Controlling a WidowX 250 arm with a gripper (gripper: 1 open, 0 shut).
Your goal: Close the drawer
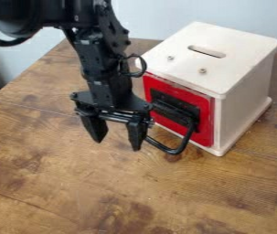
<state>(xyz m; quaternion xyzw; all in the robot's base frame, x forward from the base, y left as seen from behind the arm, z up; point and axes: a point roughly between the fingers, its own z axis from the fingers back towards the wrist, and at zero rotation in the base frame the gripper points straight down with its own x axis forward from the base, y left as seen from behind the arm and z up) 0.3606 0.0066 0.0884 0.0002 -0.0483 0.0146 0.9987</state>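
Observation:
The red drawer [167,91] with its black front plate [177,113] sits in the left face of a pale wooden box [220,69]. It looks nearly flush with the box front. Its black wire loop handle [167,143] sticks out from the front, above the table. My black gripper [115,132] points down just left of the drawer front, fingers apart and empty. The right finger [135,133] stands close to the handle; I cannot tell if it touches.
The box has a slot on top [207,50] and stands on a worn wooden table [68,192]. A grey wall and the table's far edge lie behind. My arm [91,46] reaches in from the upper left.

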